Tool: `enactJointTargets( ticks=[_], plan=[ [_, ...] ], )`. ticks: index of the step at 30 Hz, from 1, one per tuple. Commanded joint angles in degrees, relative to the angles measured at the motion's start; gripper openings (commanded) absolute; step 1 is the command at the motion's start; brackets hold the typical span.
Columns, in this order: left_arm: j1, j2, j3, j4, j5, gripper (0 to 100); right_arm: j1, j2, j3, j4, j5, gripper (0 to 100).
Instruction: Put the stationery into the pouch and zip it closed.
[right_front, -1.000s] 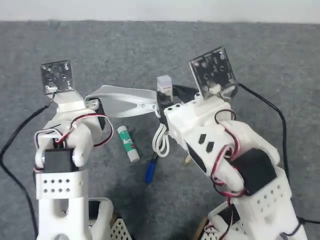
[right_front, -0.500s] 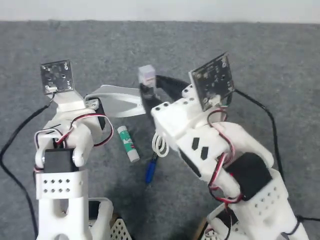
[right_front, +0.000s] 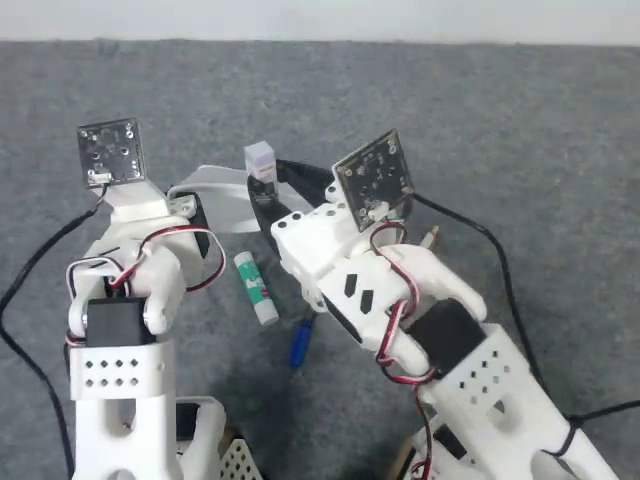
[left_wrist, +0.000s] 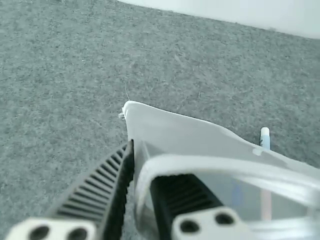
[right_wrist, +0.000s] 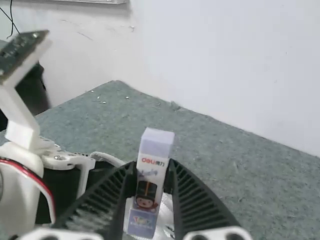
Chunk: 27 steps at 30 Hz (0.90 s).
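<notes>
**Two-arm station, stationery task.** The left claw has its ribbed black fingers drawn narrow onto the near rim of the translucent white pouch. The pouch's mouth gapes beside the fingers. The pouch extends over the grey tabletop, between the two arms; whether its underside rests on the surface cannot be told. The right claw is clamped on an upright eraser in a printed sleeve, one finger on each narrow side, and the eraser's top stands clear above the fingertips. The eraser is held over the pouch's end nearest the right arm; contact with the pouch cannot be judged. A green-and-white glue stick lies flat on the tabletop near the pouch. A blue pen lies near the glue stick but apart from it, its upper end hidden under the right arm.
</notes>
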Motion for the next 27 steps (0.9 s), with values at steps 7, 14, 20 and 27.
enactJointTargets(
  ticks=[7,14,20,27],
  plan=[
    [0.2,-0.3,-0.9,-2.1,1.1,1,-0.4,-2.3,8.5,-14.9,-0.6,0.7],
    [0.3,-0.3,-0.9,-2.1,1.1,1,-0.2,-1.8,14.2,-22.8,-0.6,0.7],
    [0.3,-0.2,-0.8,-2.1,1.1,1,-0.1,-1.7,20.4,-33.5,-0.6,0.7],
    [0.3,-0.1,-0.5,-2.1,1.1,1,0.0,-1.7,25.5,-42.3,-0.6,0.7]
  ],
)
